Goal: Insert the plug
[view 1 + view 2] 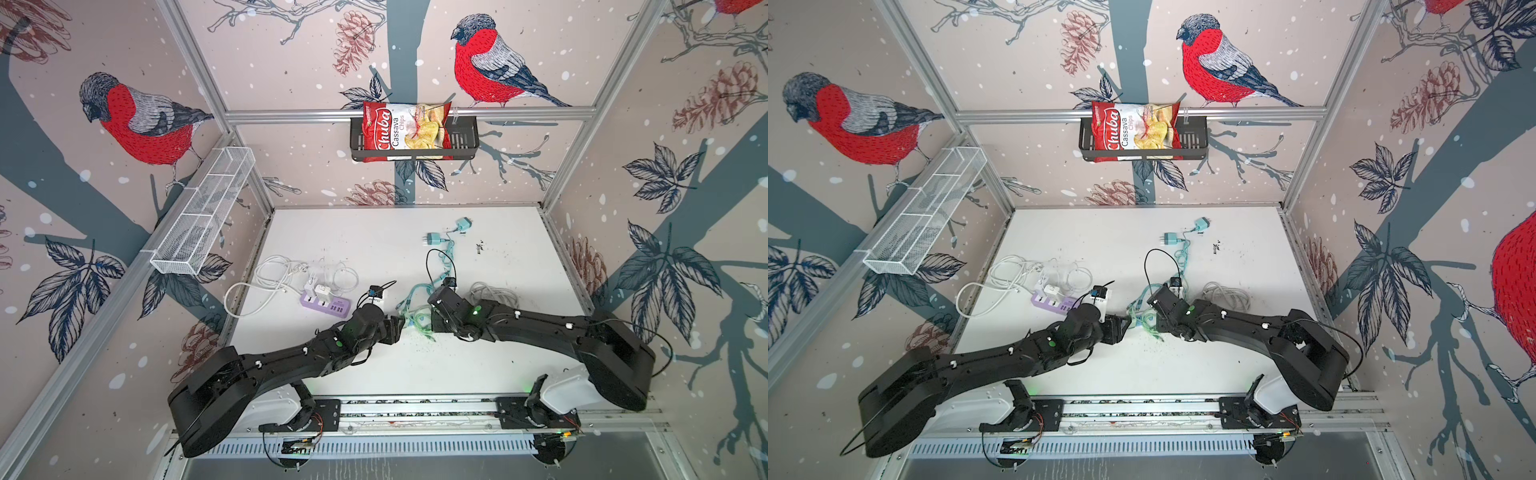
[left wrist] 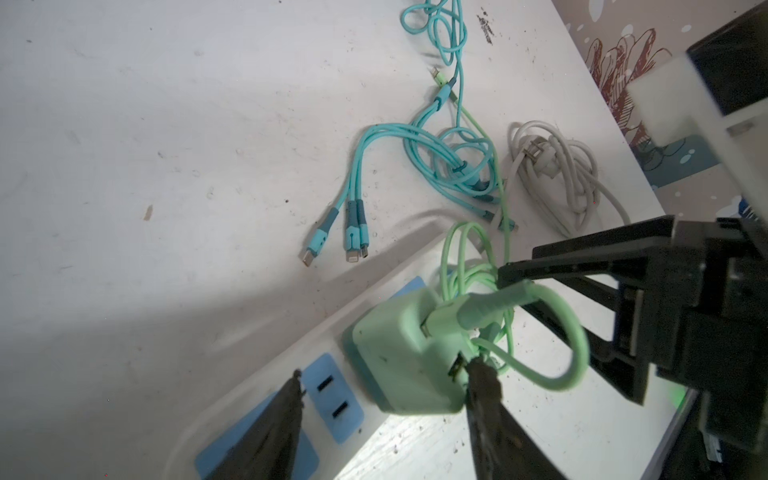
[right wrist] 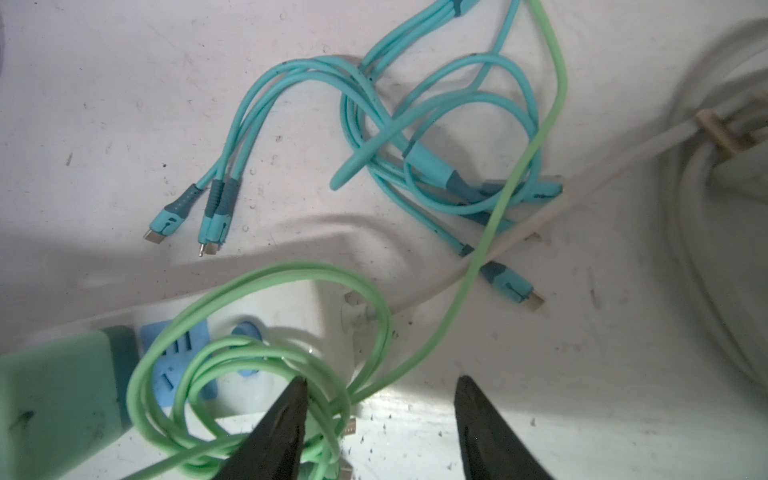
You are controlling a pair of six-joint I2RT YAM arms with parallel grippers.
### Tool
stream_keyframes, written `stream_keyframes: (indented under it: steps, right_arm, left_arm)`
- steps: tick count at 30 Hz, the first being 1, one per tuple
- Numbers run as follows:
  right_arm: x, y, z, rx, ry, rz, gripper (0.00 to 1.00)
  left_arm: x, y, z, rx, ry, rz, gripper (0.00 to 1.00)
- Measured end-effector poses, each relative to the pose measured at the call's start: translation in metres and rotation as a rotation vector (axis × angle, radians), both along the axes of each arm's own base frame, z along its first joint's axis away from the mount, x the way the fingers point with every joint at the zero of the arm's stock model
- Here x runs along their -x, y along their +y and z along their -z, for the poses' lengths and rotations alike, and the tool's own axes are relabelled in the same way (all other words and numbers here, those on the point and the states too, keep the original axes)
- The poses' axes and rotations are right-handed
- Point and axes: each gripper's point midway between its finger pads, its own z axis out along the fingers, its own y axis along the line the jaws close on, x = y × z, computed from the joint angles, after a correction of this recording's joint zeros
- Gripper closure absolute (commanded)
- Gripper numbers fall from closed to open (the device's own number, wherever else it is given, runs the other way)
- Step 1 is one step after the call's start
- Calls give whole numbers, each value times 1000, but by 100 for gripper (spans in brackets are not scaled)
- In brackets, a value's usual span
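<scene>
Plug (image 2: 403,357): pale green cube standing on the white strip (image 2: 237,419) over one of its blue sockets. Its green cable (image 2: 557,299) loops off the top. A darker band shows at its foot. Whether the pins are fully home cannot be told.

Left hand (image 2: 386,370): about half open, straddling the plug. One fingertip lies against the plug's corner and the other stands clear over a free socket. No grip.

Right hand (image 3: 380,380): roughly half open, holding nothing. One finger (image 3: 291,399) pokes into the cable's coil beside the plug.

Step, as I judge it: seating. The plug is at the socket and the final push is unconfirmed. The next move calls for the left hand to close squarely on the plug and press straight down. The right hand should keep the coil off the sockets or steady the strip.

Views:
- In both top views the arms meet over the counter (image 1: 415,374) and cover plug and strip.
- The top views alone show a purple strip (image 1: 328,306) and a teal charger (image 1: 434,239) further back.
- The left wrist view gives the plug's seat.
- The right wrist view alone shows the neighbouring three-slot socket (image 3: 178,353) under the coil.
</scene>
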Motion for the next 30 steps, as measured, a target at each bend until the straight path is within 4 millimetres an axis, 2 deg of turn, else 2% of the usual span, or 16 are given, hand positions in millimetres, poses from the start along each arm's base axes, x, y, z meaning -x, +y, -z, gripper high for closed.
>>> stream_keyframes:
  steps: [11,18,22,23,30]
  right_arm:
    - [4,12,-1,-51,17,-30,42]
    - [5,21,0,-94,27,-51,42]
    - [5,21,9,-84,42,-50,45]
    - [4,22,10,-83,42,-49,46]
    - [1,28,8,-98,29,-67,77]
  left_arm:
    - [7,11,16,-22,55,-37,39]
    - [5,17,18,-37,51,-63,39]
    - [5,20,19,-47,53,-72,39]
    - [5,20,19,-47,52,-73,39]
    - [5,21,19,-51,51,-79,39]
